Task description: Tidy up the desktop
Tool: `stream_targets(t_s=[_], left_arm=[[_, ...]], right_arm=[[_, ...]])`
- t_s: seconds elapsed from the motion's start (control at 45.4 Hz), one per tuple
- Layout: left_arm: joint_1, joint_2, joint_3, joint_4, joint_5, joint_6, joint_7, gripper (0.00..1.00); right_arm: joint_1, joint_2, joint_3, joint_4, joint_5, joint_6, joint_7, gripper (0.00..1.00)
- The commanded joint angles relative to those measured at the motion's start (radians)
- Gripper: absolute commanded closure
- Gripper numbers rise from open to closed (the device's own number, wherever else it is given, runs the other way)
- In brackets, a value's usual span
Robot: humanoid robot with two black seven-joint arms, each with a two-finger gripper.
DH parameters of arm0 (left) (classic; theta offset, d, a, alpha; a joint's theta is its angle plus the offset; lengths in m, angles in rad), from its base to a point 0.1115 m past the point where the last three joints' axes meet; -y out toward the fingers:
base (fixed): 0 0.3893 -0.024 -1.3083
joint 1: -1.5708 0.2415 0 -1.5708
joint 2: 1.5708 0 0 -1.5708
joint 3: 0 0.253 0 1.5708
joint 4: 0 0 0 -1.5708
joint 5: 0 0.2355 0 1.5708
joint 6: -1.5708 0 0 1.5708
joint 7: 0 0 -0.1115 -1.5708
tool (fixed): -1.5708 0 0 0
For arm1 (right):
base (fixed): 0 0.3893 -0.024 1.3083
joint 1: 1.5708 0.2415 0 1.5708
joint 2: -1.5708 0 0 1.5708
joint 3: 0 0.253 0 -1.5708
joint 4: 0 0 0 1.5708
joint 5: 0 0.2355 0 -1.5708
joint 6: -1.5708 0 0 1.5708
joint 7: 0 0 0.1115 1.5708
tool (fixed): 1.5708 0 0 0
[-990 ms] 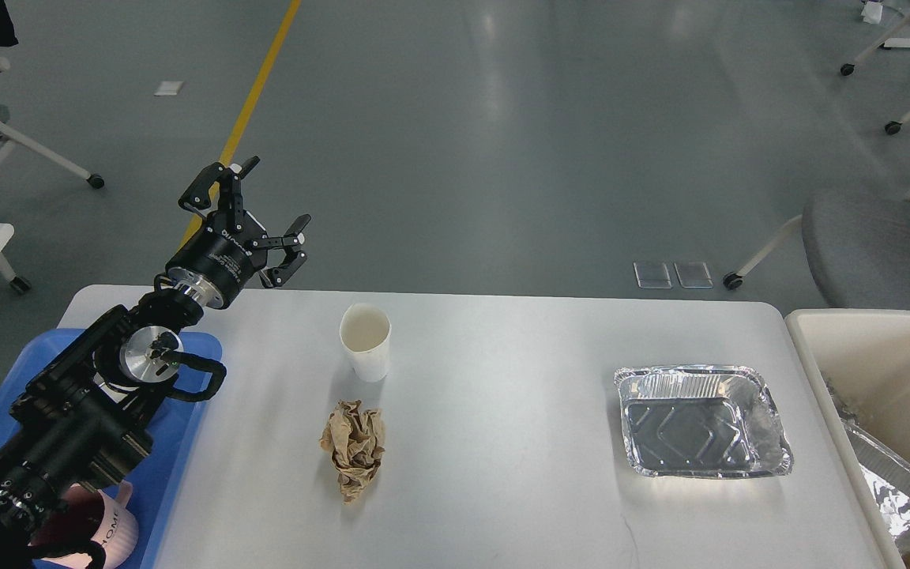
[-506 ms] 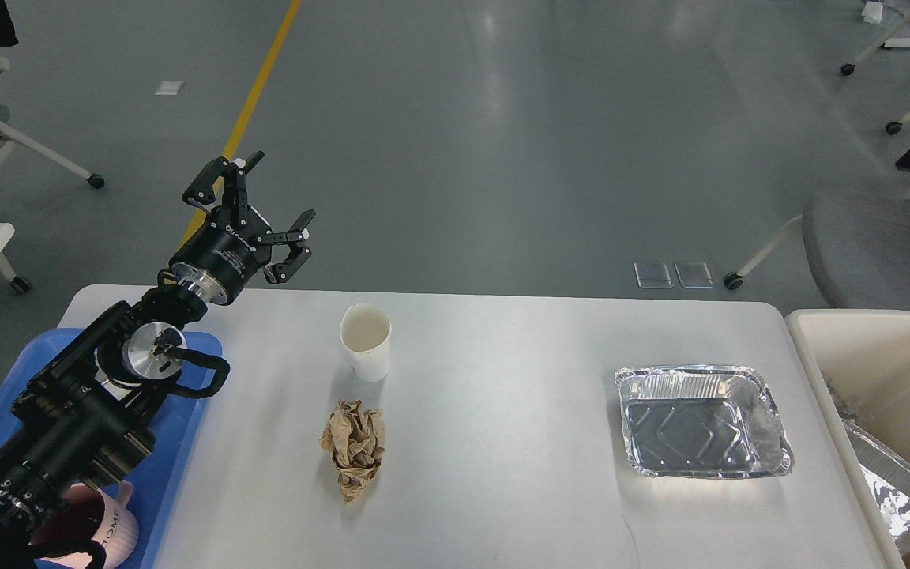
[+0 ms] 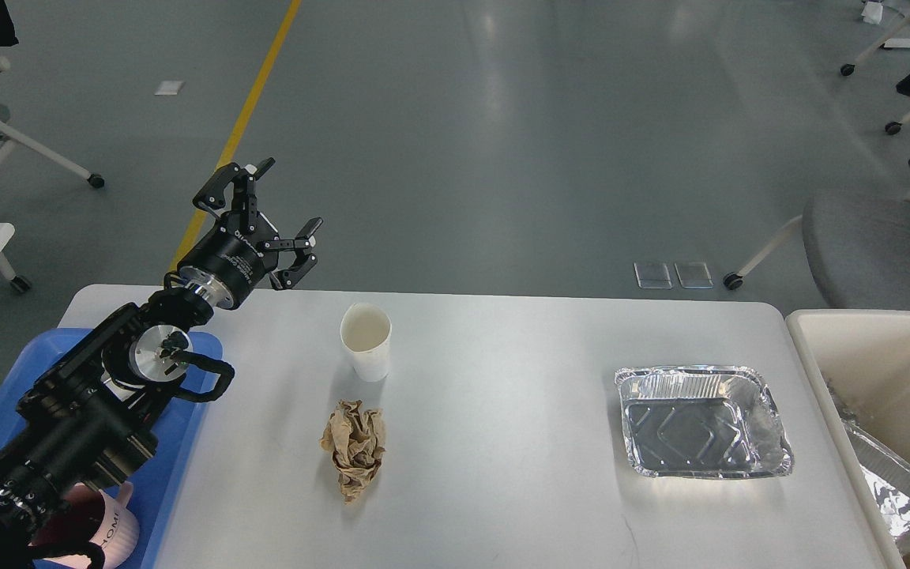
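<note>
The jaws of the left gripper stand wide apart and hold nothing. One finger points up and away, the other points to the right. The gripper hangs in the air above the far edge of the worktop, near its far left corner, and it touches nothing. The black left arm comes from the near left corner and passes over a blue tray, which lies along the left edge of the worktop. A pink mug stands in the near part of this tray, partly hidden by the arm.

The worktop is the wide white-grey surface with rounded corners, and it fills the lower half of the view. A white paper cup stands upright on it, left of the middle and closer to the far edge. A crumpled brown paper ball lies just on the near side of the cup, not touching it. An empty foil tray rests near the right edge. Beside the right edge stands a cream bin, and another foil tray lies inside it. The fingers of the right gripper are in the view, at the right edge of its upper part.
</note>
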Motion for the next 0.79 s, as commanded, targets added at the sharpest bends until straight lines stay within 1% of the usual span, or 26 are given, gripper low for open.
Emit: stream_targets(t_s=[0.0,0.044,0.132,0.242,0.33,0.462,0.594,0.77], left_arm=[[0.000,-0.001,0.000,0.000,0.001,0.000,0.000,0.02],[0.000,-0.003,0.000,0.000,0.001,0.000,0.000,0.02],[0.000,-0.004,0.000,0.000,0.001,0.000,0.002,0.02],[0.002,-0.010,0.002,0.000,0.001,0.000,0.002,0.02],[0.003,-0.015,0.002,0.000,0.001,0.000,0.002,0.02],[0.005,-0.014,0.002,-0.001,0.001,0.000,0.002,0.02],[0.008,-0.006,0.002,-0.003,0.001,-0.001,0.002,0.02],[0.020,0.006,0.002,-0.017,0.001,-0.001,0.002,0.02]], right_arm=[[0.001,-0.009,-0.069,-0.016,-0.135,0.098,-0.119,0.01],[0.001,-0.020,-0.075,-0.016,-0.148,0.118,-0.139,0.01],[0.001,-0.060,-0.074,-0.016,-0.150,0.165,-0.153,0.00],[0.001,-0.068,-0.074,-0.016,-0.155,0.187,-0.155,0.00],[-0.001,-0.048,-0.083,-0.021,-0.165,0.187,-0.153,0.00],[-0.004,0.063,-0.181,-0.087,-0.292,0.176,-0.152,0.01],[-0.004,0.193,-0.242,-0.156,-0.435,0.176,-0.136,0.02],[-0.001,0.285,-0.325,-0.196,-0.536,0.179,-0.115,0.01]])
